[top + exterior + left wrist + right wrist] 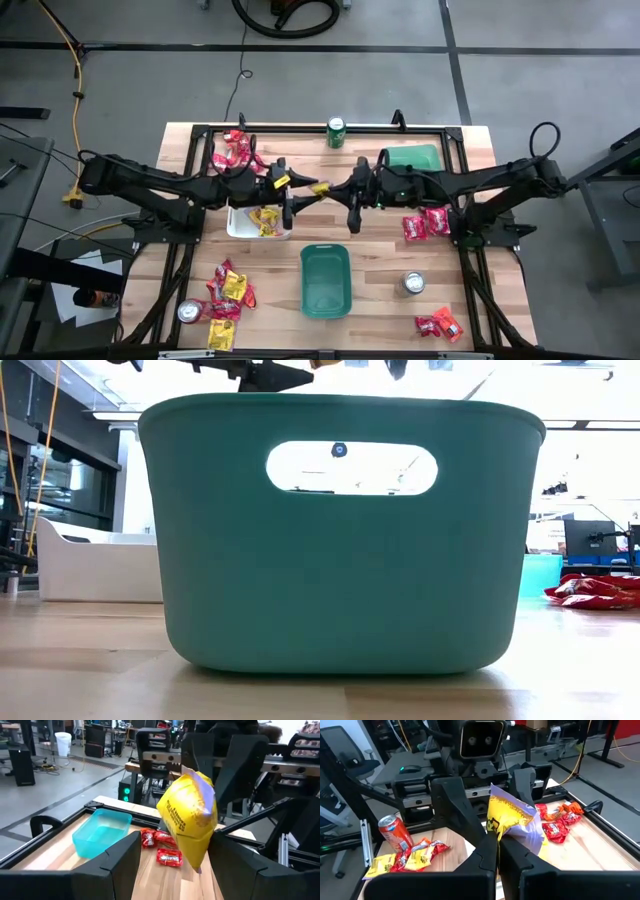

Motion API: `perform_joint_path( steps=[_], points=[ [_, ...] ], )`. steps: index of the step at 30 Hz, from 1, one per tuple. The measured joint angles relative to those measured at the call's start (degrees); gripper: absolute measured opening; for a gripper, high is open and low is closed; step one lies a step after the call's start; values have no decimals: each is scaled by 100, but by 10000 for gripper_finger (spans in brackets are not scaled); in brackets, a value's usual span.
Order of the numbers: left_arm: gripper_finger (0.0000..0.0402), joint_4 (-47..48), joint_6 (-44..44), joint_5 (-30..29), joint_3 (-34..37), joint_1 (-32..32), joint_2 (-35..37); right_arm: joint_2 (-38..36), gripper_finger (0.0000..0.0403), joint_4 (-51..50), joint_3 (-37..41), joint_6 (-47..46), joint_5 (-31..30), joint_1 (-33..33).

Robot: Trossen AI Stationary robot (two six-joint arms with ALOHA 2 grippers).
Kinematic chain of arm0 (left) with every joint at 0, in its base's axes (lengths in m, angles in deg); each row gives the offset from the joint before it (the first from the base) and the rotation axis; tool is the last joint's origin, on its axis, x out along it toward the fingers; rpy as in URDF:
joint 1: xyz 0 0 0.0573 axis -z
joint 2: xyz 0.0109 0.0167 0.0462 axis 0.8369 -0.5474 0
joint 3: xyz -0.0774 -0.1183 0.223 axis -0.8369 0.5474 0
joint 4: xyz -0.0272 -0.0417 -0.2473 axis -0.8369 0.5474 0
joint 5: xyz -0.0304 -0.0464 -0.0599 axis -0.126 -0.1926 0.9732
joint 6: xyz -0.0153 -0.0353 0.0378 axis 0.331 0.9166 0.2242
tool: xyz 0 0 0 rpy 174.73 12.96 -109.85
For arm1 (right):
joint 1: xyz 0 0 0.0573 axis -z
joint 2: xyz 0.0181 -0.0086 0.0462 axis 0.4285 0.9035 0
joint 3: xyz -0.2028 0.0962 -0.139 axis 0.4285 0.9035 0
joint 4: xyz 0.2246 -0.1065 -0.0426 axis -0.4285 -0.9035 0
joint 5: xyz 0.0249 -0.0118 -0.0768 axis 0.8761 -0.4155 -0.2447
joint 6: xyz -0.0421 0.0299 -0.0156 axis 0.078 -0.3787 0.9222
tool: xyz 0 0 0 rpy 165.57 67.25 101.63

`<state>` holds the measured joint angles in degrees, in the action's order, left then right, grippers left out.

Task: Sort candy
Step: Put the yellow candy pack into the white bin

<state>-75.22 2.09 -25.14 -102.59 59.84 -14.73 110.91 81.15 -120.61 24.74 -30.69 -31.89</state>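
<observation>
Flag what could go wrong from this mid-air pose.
1. The yellow packet hangs pinched at one edge in the shut right gripper; it could slip.
2. The left gripper stands open around it, close to the right one; contact is possible.
3. Dropped here, it likely misses the white tray.

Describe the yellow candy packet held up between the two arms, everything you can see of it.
The yellow candy packet is a shiny, crinkled wrapper with dark print and a pale purplish edge. It hangs in the air above mid-table, near the white tray, touching no surface. The right gripper is shut on one edge; the left gripper stands with its fingers spread either side. It looks creased and tilted, not flat.
</observation>
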Motion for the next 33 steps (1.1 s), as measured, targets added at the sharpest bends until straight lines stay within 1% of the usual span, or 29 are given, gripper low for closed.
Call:
perform_joint_path(
  steps=[4, 6, 9, 11, 14, 15, 18, 21, 24, 28, 31, 33],
  points=[
    [211, -14, -2, 263, 0, 0, 0, -3, 0, 25, 1, 7, -9, 25],
    [201, -15, -13, 290, 0, 0, 0, -2, 0, 203, 1, 11, -11, 25],
    [160, -19, -164, 301, 0, 0, 0, -3, 4, 267, 1, 123, -11, 25],
    [114, -22, -219, 303, 0, 0, 0, -3, 10, 261, 1, 152, -12, 25],
    [32, -84, -318, 302, 0, 0, 0, -3, 23, 273, 1, 131, 54, 27],
    [17, -103, -342, 305, 0, 0, 0, -4, 29, 276, 1, 131, 91, 27],
    [14, -114, -359, 305, 2, 0, 0, -8, 54, 276, 1, 127, 122, 25],
    [4, -22, -378, 304, 2, 0, 36, -9, 91, 270, 1, 114, 15, 20],
    [3, 469, -550, 209, 0, 0, 300, -138, 136, 87, 8, 181, -446, -6],
    [1, 1643, -606, -191, 2, -4, 992, -551, 197, -487, 5, 403, -983, -1],
    [1, 2793, -521, -540, 0, -4, 1707, -852, 232, -1061, 5, 394, -1306, 12],
    [1, 3711, -236, -744, -2, -4, 2129, -1034, 246, -1408, 5, 377, -1455, 13]
  ],
)
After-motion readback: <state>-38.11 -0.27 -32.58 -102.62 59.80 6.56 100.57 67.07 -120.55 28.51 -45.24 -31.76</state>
